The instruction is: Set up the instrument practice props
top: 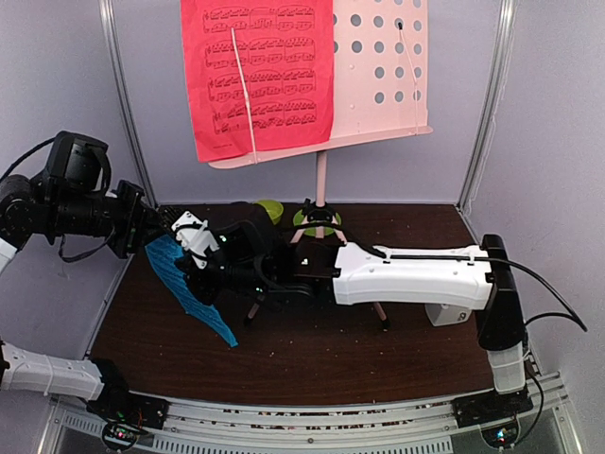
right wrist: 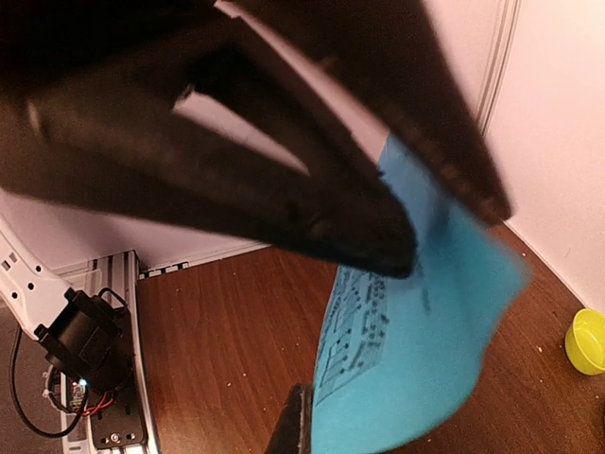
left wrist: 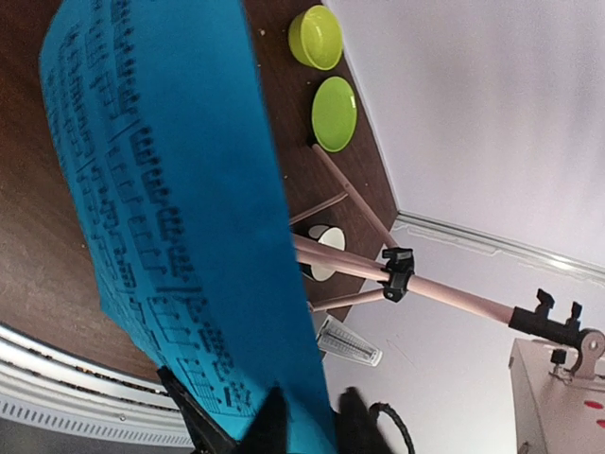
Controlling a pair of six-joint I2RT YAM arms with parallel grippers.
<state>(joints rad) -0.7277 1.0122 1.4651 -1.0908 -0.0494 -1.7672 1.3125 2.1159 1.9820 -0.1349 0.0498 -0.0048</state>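
Blue music sheet (top: 194,293): hangs slantwise over the 9 o'clock side of the table (top: 378,359), between both tools. Right gripper (right wrist: 449,232): jaws fully closed, pinching the sheet. Left gripper (left wrist: 312,416): jaws narrow, astride the sheet's edge, hold uncertain. Red music sheet (top: 260,76): on the desk of the pink music stand (top: 378,66), 12 o'clock.

We see a dark wood table (top: 312,350) w/ pale grey walls (top: 57,76) behind & both sides, metal posts (top: 121,95) at back corners, even light.
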